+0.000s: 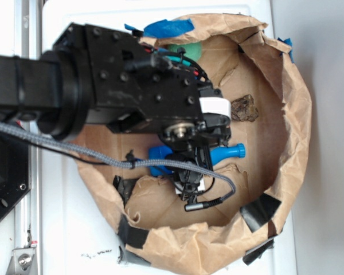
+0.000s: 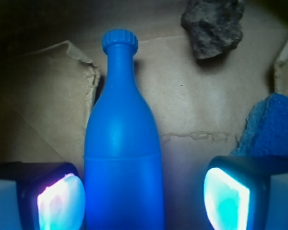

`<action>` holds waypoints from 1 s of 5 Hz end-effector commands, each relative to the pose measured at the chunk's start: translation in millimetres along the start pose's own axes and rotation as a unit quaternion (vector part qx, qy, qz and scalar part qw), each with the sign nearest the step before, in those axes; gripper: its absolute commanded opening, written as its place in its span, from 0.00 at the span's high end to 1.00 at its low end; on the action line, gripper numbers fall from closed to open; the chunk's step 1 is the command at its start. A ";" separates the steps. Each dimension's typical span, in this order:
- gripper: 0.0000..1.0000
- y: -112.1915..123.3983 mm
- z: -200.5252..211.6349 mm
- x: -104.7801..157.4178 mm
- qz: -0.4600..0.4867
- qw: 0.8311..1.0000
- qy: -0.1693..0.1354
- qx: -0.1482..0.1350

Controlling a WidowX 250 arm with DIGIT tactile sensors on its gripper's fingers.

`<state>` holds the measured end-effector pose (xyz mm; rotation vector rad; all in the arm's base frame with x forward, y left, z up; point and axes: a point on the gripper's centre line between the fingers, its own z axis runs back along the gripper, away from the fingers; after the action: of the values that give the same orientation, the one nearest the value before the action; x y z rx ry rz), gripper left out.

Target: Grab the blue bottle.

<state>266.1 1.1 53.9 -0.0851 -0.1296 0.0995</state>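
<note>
The blue bottle (image 2: 122, 143) lies on the brown paper floor with its capped neck pointing away from the wrist camera. In the exterior view its neck (image 1: 228, 153) sticks out to the right from under the black arm. My gripper (image 2: 143, 200) is open and straddles the bottle's body. The left pad (image 2: 60, 201) sits close against the bottle's side. The right pad (image 2: 225, 199) stands well apart from it, with bare paper showing in the gap. In the exterior view the gripper (image 1: 202, 153) is low inside the bag, mostly hidden by the wrist.
A crumpled paper bag wall (image 1: 292, 132) rings the workspace. A dark rock (image 2: 213, 26) lies beyond the bottle to the right. A blue sponge (image 2: 273, 124) sits just outside the right finger. A raised paper flap (image 2: 48, 96) stands left of the bottle. A green object (image 1: 186, 50) shows behind the arm.
</note>
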 end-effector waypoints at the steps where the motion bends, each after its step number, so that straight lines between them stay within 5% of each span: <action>1: 0.00 0.2 12.6 24.8 0.002 0.999 -0.021 -0.026; 5: 0.00 -0.6 -13.4 21.7 -0.007 1.000 -0.002 -0.010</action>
<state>284.2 5.0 34.4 -0.1062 -0.1024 0.0993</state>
